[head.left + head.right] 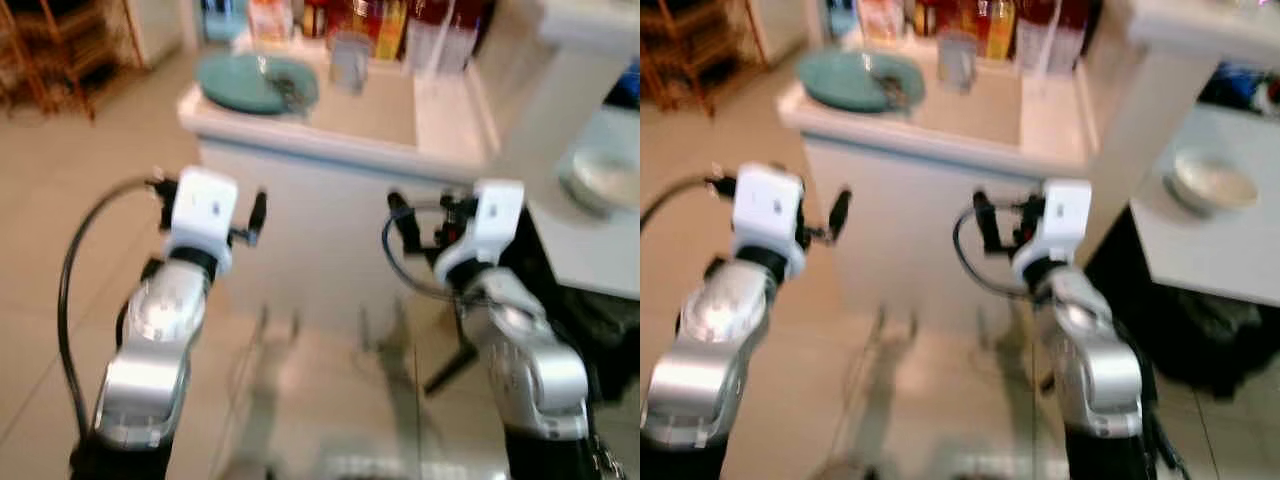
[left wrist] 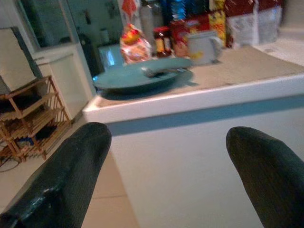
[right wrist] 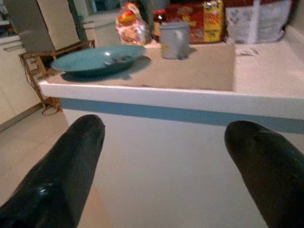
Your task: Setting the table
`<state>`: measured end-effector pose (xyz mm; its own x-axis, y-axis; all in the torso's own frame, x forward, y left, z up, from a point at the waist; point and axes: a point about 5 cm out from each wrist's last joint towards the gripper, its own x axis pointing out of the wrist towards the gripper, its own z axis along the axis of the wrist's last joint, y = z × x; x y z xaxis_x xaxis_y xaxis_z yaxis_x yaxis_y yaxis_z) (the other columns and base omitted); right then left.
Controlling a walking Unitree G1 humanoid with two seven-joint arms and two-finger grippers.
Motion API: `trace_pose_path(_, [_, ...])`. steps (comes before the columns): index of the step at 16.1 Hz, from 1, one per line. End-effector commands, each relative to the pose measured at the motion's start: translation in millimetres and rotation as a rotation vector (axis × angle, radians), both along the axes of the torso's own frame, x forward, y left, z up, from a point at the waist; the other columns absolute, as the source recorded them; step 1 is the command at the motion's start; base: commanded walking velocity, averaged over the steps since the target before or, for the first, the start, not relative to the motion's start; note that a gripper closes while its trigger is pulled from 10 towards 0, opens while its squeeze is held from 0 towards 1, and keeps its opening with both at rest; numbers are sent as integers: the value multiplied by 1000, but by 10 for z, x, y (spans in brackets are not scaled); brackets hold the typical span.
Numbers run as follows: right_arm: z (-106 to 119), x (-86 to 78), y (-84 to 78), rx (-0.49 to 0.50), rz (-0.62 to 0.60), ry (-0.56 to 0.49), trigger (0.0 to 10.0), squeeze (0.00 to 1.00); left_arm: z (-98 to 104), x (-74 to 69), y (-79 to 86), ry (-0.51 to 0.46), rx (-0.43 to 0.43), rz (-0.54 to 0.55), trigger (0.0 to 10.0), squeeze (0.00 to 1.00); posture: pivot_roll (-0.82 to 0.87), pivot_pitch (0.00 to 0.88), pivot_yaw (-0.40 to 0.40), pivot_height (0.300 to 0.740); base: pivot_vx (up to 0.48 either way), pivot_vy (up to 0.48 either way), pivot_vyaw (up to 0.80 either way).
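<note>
Two open tools (image 1: 215,210) (image 1: 440,225) before counter (image 1: 330,150), plate (image 1: 255,82), mug (image 1: 347,62).

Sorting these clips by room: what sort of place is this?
Probably a home kitchen or dining corner: a white counter holding a teal plate, a grey mug and food packages.

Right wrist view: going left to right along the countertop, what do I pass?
Wooden rack → teal round plate with cutlery on it → grey mug → beige placemat → white patterned bag at the back. The right gripper's fingers are open below the counter edge.
</note>
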<state>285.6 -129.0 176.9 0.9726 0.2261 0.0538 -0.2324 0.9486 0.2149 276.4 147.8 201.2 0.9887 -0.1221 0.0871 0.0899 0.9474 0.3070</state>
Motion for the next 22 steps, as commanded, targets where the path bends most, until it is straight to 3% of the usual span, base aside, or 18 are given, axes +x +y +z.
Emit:
trace_pose_path(1, [52, 11, -25, 21, -28, -23, 10000, 1000, 9, -1, 32, 1, -8, 21, 10000, 0, 115, 53, -103, 740, 0, 0, 0])
trace_pose_path(2, [96, 21, -93, 63, -66, -42, 10000, 1000, 35, -2, 26, -8, 0, 18, 10000, 0, 118, 54, -101, 740, 0, 0, 0])
trace_pose_path(4, [120, 31, -131, 51, -107, -56, 10000, 992, 33, 10, 14, 3, 16, 4, 10000, 0, 118, 54, -101, 740, 0, 0, 0])
trace_pose_path(5, [123, 53, -177, 16, -185, -55, 10000, 486, 47, 21, 8, -9, 4, -4, 10000, 0, 114, 54, -95, 740, 0, 0, 0])
trace_pose_path(6, [111, 63, -148, 37, -140, -27, 10000, 0, 64, 24, 5, -16, -3, -10, 10000, 0, 114, 54, -95, 740, 281, 0, 0])
trace_pose_path(10, [71, 35, 23, -38, -10, -9, 10000, 0, 68, 21, 16, -13, -14, -6, 10000, 0, 113, 53, -100, 740, 386, 0, 0])
trace_pose_path(22, [229, 184, -28, -113, 30, -53, 10000, 0, 52, 14, 52, -11, 3, -5, 10000, 0, 118, 48, -105, 740, 400, 0, 0])
